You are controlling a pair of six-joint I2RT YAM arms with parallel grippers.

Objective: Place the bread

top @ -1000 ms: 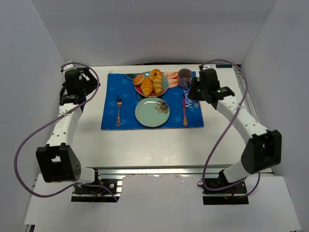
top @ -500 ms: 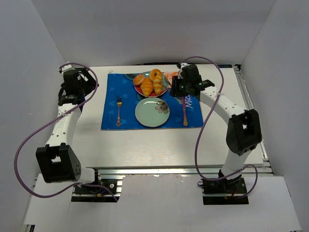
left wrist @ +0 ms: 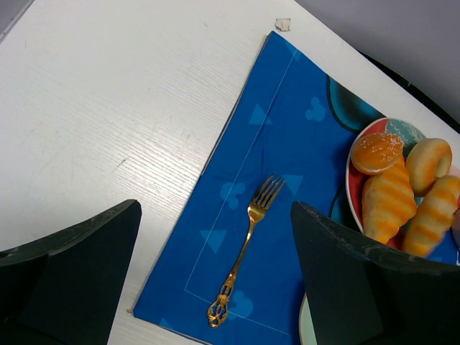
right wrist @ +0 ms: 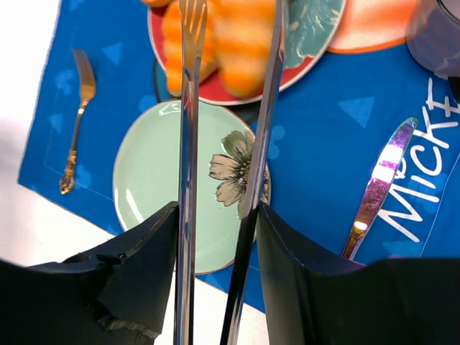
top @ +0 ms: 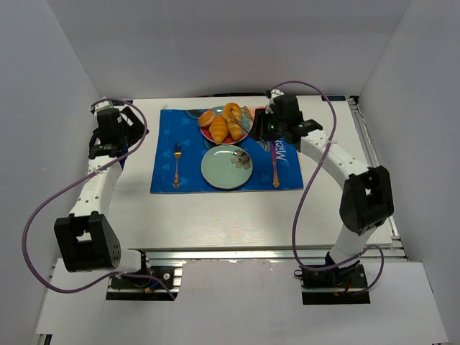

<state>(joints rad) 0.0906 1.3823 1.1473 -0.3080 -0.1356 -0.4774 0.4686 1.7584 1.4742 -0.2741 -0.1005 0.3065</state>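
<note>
Two golden ridged bread rolls lie on a red plate at the back of the blue mat, with a ring doughnut and a round bun. My right gripper is shut on metal tongs. The two tong blades stand apart, their tips over the bread. A pale green flowered plate lies empty in front of the red plate. My left gripper is open and empty above the table left of the mat. The rolls also show in the left wrist view.
A gold fork lies left of the green plate and a shiny knife to its right, both on the blue mat. A purple mug stands at the mat's back right. White walls enclose the table.
My right arm has swung left from beside the mug to the red plate's right edge, bringing the tongs over the bread. The left arm has barely moved.
</note>
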